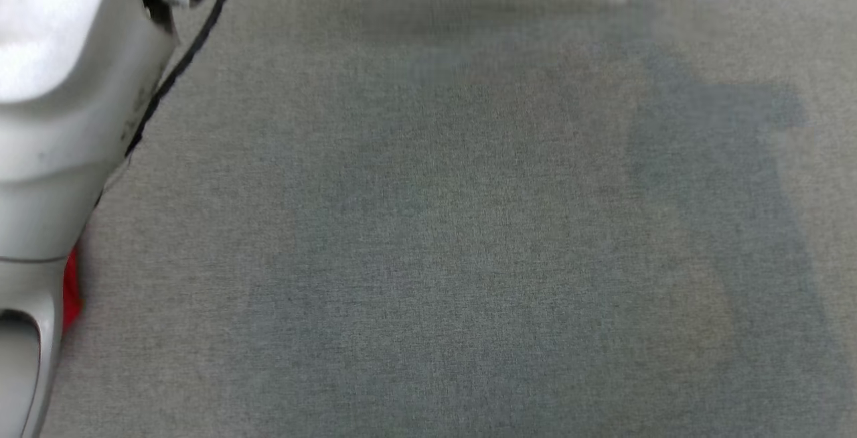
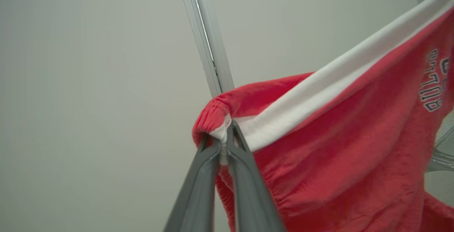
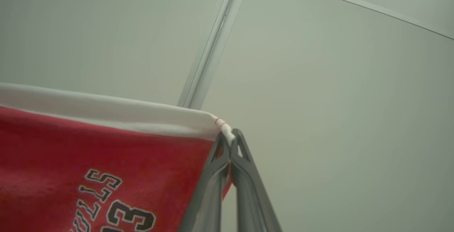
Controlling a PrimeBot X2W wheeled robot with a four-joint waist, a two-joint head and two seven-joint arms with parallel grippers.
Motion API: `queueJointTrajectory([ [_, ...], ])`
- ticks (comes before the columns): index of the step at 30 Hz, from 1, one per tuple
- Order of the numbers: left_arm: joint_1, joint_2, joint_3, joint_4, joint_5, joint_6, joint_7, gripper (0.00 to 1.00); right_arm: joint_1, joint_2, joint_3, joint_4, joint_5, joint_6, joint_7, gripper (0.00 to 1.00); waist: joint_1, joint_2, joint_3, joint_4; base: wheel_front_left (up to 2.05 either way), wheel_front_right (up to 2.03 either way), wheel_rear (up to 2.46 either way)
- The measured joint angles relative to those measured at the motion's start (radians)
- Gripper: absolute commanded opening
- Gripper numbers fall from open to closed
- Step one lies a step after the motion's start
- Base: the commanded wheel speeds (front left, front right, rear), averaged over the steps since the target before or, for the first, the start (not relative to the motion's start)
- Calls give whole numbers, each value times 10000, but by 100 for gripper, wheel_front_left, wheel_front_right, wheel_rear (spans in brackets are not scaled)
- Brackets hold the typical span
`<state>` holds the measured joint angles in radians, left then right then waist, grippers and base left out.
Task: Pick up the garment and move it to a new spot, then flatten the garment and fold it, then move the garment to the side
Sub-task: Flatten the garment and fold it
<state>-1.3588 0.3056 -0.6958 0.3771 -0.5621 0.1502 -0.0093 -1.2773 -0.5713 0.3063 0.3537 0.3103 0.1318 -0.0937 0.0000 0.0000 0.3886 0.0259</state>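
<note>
Lab-like test booth — plain pale panels (image 3: 337, 83), metal strut (image 2: 207, 40), grey cloth worktop (image 1: 428, 224).

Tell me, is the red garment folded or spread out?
Spread: the garment hangs with its white band taut between left pincer and right pincer.

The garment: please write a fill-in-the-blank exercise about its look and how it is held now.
The garment is mostly ____ in colour.
Its taut upper edge is a ____ band.
It is held by ____ grippers, the left gripper and the right gripper.
The surface in the head view is ____ fabric.
Missing words: red; white; two; grey.
</note>
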Motion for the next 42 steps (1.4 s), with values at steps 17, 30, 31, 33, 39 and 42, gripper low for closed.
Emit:
queueJointTrajectory([
  [17, 742, -949, -1310, 3967, 1730, -897, -2512, 0, 977, 965, 2619, 3708, 995, 0, -1662, 0, 0, 0, 1513, 70, 0, 0, 0],
  [30, 4620, -989, -1766, 3614, 2458, -1682, -2523, 0, 4093, -309, 4777, 3776, 1973, 0, -1678, 0, 0, 0, -233, 278, 0, 0, 0],
  [31, 4767, -997, -1804, 3616, 2545, -1684, -2523, 0, 4220, -408, 5049, 3789, 2134, 0, -1695, 0, 0, 0, -381, 289, 0, 0, 0],
  [33, 5065, -1007, -1825, 3595, 2638, -1684, -2525, 0, 4413, -614, 5599, 3848, 2441, 2, -1703, 0, 0, 0, -669, 299, 0, 0, 0],
  [39, 5928, -1041, -1879, 3601, 2734, -1850, -2541, 0, 4642, -1141, 7120, 3827, 3486, 2, -1522, 0, 0, 0, -1414, 266, 0, 0, 0],
  [42, 6337, -1049, -1808, 3471, 2713, -1941, -2543, 0, 4811, -1342, 7699, 3753, 4113, 2, -1384, 0, 0, 0, -1772, 248, 0, 0, 0],
])
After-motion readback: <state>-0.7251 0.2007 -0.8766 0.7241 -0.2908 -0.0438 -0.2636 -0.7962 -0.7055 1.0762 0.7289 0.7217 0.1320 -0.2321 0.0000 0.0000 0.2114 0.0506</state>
